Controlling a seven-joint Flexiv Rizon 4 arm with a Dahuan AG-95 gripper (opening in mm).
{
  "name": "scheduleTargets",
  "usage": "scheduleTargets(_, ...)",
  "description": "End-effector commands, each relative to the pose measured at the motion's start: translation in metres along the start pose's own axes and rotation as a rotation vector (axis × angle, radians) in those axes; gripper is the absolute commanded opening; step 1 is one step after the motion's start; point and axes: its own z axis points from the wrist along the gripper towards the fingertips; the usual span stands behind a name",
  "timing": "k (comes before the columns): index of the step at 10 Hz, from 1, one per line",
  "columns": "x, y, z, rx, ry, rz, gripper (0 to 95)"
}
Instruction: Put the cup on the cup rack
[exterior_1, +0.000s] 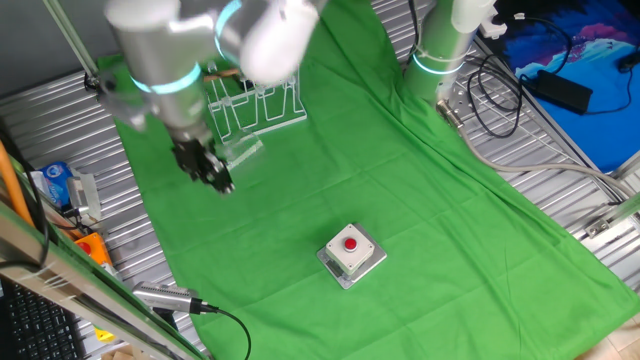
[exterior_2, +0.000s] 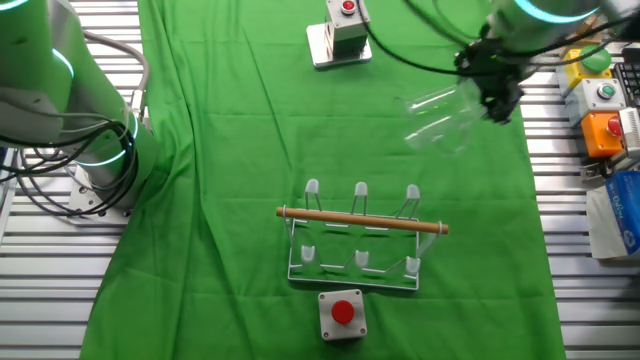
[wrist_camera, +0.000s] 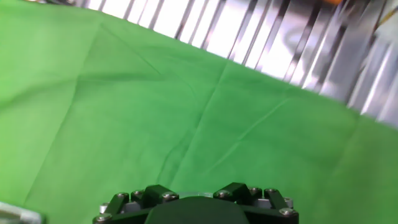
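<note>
Cup (exterior_2: 437, 118) shows as a faint clear glass, tilted on its side in the air, held at the tip of the end effector (exterior_2: 492, 95) in the other fixed view; it sits above the green cloth (exterior_2: 250, 130), near that view's far right. In one fixed view the same glass (exterior_1: 240, 152) is a pale blur just beside the black end effector (exterior_1: 215, 175), a little nearer than the cup rack (exterior_1: 255, 105). The end effector appears clamped on the glass, though the fingers themselves are too dark and small to make out clearly. The cup rack (exterior_2: 360, 235) stands upright on the cloth, its white wire loops under a wooden dowel (exterior_2: 362, 220), well apart from the cup. A grey box with a red button (exterior_2: 342, 313) lies just on the near side of the rack; another (exterior_2: 340, 35) sits at the far edge. The hand view shows creased cloth, ribbed metal tabletop and the end effector's base (wrist_camera: 196, 208). Ribbed metal tabletop (exterior_2: 50, 280) borders the cloth.
</note>
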Motion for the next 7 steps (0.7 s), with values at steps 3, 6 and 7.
scheduleTargets(3,-0.001,-0.017,-0.041,0.056,-0.087,-0.167,0.0)
scheduleTargets(6,0.000,-0.031,-0.047,0.103,-0.152,-0.321,0.0)
scheduleTargets(7,0.002,-0.032,-0.049,0.110,-0.164,-0.344,0.0)
